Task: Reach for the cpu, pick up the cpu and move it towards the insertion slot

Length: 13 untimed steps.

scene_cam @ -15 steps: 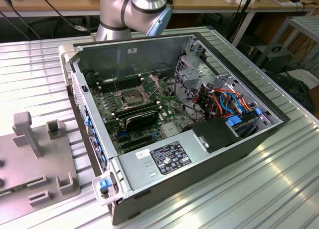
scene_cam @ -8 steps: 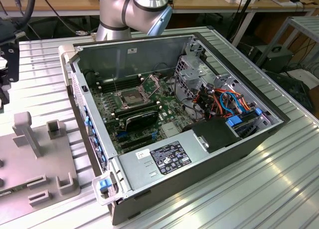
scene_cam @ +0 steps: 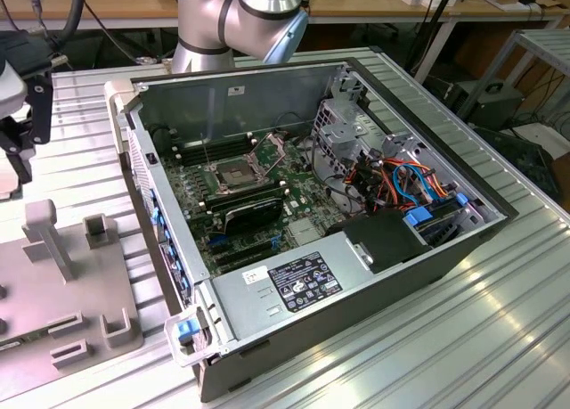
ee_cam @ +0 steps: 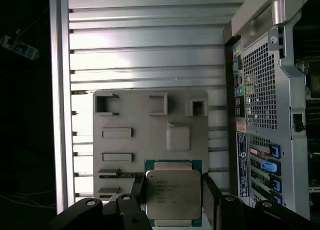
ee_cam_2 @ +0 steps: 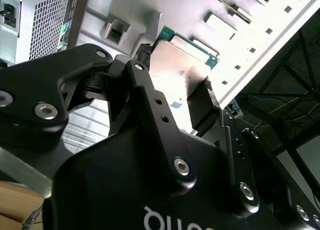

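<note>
Gripper point(ee_cam: 172, 197) fingers clamp the cpu point(ee_cam: 173, 194) by opposite edges above the grey fixture plate point(ee_cam: 150, 135), keeping its face untouched, beside the computer case point(ee_cam: 265, 89).

silver cpu point(ee_cam: 173, 194) gripped, insertion slot point(scene_cam: 230, 172) open

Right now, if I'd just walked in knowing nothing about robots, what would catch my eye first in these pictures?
Probably the open computer case in the exterior view, its green board laid bare with the insertion slot, a shiny square socket, near the middle. In the first wrist view, the cpu, a pale metallic square, sits between the black fingers of the gripper above a grey fixture plate beside the case.
</note>
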Tool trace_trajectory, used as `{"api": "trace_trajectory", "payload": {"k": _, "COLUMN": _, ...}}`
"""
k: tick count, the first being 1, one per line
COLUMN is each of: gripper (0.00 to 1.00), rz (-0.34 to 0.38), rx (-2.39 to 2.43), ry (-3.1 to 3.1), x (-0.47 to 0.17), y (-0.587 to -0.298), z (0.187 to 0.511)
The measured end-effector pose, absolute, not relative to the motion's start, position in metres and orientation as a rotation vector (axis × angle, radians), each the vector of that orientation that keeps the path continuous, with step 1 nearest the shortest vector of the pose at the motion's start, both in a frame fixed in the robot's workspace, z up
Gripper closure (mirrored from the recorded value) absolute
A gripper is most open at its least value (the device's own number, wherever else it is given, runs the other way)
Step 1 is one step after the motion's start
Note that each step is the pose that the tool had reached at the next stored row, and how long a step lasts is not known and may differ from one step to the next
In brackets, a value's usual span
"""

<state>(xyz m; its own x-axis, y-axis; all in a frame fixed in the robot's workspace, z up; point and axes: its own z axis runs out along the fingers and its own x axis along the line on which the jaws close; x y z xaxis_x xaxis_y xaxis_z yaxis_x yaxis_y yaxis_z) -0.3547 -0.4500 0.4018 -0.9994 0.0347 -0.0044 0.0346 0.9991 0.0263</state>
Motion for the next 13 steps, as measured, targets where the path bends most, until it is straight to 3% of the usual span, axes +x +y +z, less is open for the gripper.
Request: {"api": "trace_trajectory", "payload": {"k": 13, "gripper": 0.45, "rz": 0.041, "rx": 0.054, "ry": 3.136, "x": -0.339, "y": -0.45, "z": 0.402}}
